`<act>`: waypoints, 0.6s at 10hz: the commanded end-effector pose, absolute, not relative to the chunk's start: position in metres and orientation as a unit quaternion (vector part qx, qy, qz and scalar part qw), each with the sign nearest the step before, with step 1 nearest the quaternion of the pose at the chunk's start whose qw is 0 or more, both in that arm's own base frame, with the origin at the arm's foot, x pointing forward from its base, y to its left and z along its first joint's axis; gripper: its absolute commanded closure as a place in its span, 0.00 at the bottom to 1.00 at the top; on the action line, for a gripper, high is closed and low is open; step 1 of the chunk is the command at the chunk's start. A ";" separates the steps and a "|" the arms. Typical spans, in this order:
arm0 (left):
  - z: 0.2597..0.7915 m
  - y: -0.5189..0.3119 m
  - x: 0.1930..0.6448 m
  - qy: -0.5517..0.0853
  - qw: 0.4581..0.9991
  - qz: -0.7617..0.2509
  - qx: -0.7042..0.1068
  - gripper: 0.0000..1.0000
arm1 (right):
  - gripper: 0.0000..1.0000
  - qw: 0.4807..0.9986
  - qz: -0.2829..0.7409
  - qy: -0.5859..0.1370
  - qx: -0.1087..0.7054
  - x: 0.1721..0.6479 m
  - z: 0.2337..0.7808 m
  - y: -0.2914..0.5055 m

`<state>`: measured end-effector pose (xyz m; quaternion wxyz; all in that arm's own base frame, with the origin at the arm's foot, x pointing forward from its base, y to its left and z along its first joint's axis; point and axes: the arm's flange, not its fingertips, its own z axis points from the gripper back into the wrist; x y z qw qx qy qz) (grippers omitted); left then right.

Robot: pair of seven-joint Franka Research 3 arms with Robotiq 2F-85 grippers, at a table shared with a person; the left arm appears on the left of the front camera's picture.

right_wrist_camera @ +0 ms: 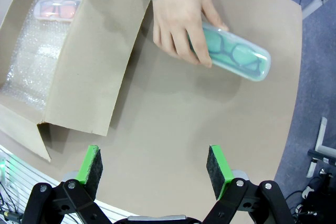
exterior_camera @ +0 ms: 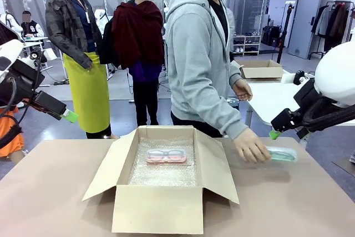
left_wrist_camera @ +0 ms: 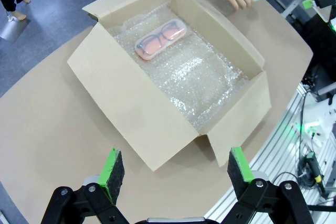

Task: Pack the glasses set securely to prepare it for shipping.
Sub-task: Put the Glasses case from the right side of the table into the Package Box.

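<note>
The person's hand, upper middle of the right wrist view, lies palm down with its fingers curled over one end of the mint green case. That case is held a little above the brown table, just right of the open cardboard box. The pink case lies inside the box on bubble wrap, toward the upper end in the left wrist view. The right gripper, at the bottom edge, stands released and empty above bare table. The left gripper hangs likewise spread and empty, over bare table beside the box.
</note>
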<state>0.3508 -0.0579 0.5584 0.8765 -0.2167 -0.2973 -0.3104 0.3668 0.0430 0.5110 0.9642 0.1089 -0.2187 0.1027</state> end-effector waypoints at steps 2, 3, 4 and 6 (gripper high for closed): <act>0.559 -0.057 0.351 -0.303 0.872 -0.312 -0.227 0.00 | 0.00 0.962 0.107 -0.225 0.108 0.369 0.510 0.042; 0.559 -0.057 0.351 -0.303 0.872 -0.312 -0.227 0.00 | 0.00 0.962 0.107 -0.225 0.108 0.369 0.510 0.042; 0.559 -0.057 0.351 -0.303 0.872 -0.312 -0.227 0.00 | 0.00 0.962 0.107 -0.225 0.108 0.369 0.510 0.042; 0.559 -0.057 0.351 -0.303 0.872 -0.312 -0.227 0.00 | 0.00 0.962 0.107 -0.225 0.108 0.369 0.510 0.042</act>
